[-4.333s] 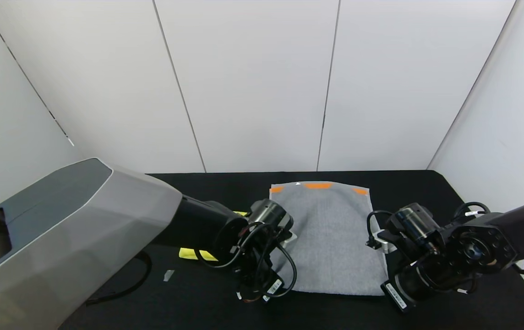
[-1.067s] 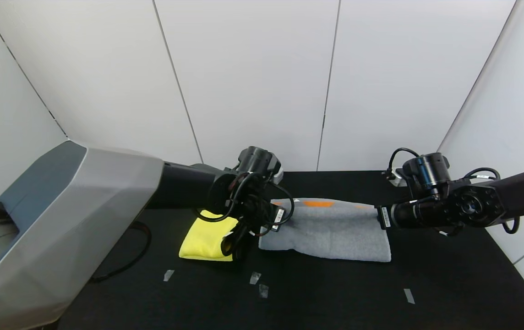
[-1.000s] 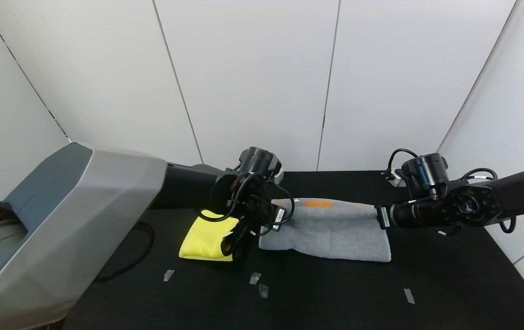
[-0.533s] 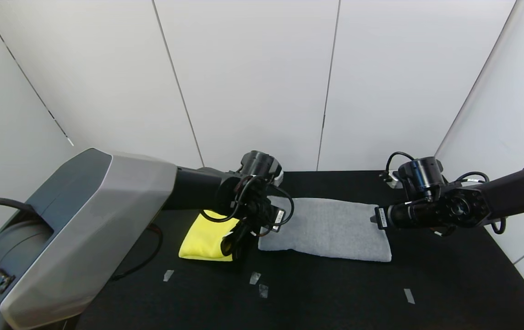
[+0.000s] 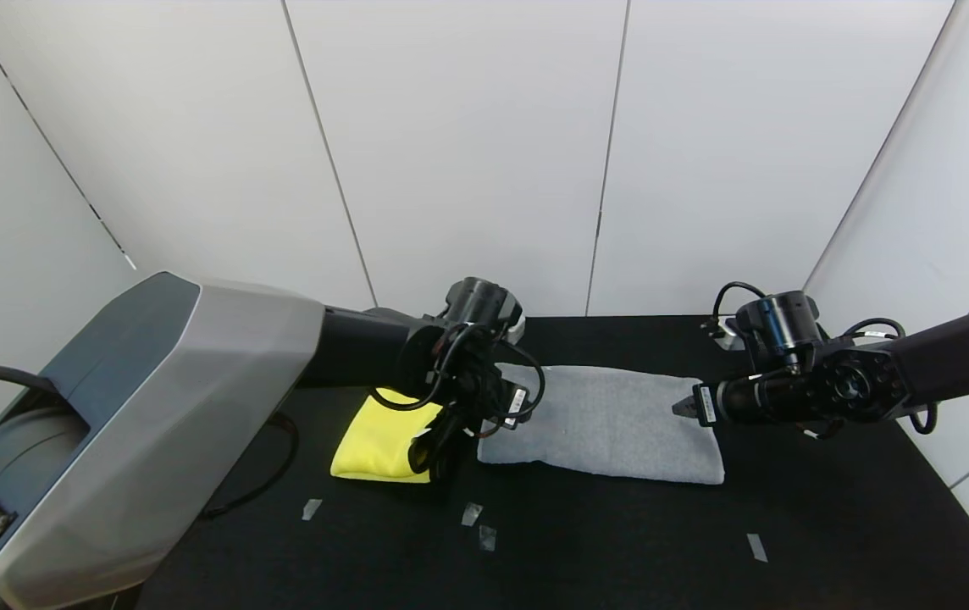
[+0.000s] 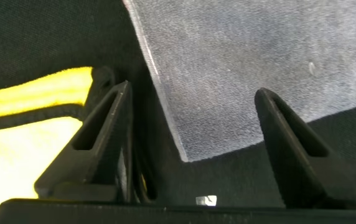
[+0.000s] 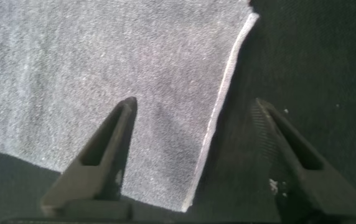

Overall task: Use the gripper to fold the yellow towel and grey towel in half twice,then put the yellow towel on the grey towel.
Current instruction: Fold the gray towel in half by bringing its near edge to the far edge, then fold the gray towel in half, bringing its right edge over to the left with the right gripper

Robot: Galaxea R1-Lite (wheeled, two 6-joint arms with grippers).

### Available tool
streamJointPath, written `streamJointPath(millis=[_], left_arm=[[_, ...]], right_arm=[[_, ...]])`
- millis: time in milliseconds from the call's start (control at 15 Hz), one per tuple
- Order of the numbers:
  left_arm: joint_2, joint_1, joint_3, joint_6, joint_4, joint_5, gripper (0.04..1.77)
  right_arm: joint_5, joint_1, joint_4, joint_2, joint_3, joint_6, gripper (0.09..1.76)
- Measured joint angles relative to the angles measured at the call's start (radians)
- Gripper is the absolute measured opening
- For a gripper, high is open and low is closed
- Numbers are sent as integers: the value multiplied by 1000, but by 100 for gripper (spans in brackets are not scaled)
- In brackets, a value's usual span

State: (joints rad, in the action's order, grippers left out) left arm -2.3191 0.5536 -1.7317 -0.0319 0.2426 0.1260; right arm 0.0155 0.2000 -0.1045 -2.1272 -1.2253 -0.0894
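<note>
The grey towel [image 5: 603,424] lies folded into a long strip mid-table, and its orange band is hidden. The yellow towel [image 5: 374,445] lies folded just to its left. My left gripper [image 5: 457,442] is open and empty, low over the grey towel's near left corner. In the left wrist view its open gripper [image 6: 193,90] has that corner of the grey towel [image 6: 240,62] between its fingers, with the yellow towel [image 6: 22,143] beside one finger. My right gripper [image 5: 681,408] is open and empty at the towel's right end. In the right wrist view its open gripper [image 7: 194,102] straddles the edge of the grey towel [image 7: 103,62].
The black table [image 5: 832,525] carries small tape marks [image 5: 472,512] near the front, one at the left [image 5: 312,508], two near the middle and one at the right [image 5: 755,546]. White wall panels close in the back and right side. My left arm's large grey housing [image 5: 154,424] fills the left.
The grey towel, flat 4.3 s ago, is now folded in half. In the last second its top layer settled over the orange band. The right gripper opened.
</note>
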Motion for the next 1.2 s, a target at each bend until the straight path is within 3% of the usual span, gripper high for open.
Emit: streamJointPath(millis=[333, 533, 933, 1200], left_arm=[[30, -3, 20, -3, 23, 13, 156], [75, -7, 57, -4, 51, 10, 161], [145, -2, 143, -1, 40, 2, 167], [159, -7, 169, -3, 36, -1, 169]], right_arm=[[-2, 12, 85, 10, -10, -62, 152], [-61, 28, 100, 5, -21, -103, 158], [-145, 76, 102, -32, -37, -209, 165], [-151, 98, 94, -58, -50, -242, 167]])
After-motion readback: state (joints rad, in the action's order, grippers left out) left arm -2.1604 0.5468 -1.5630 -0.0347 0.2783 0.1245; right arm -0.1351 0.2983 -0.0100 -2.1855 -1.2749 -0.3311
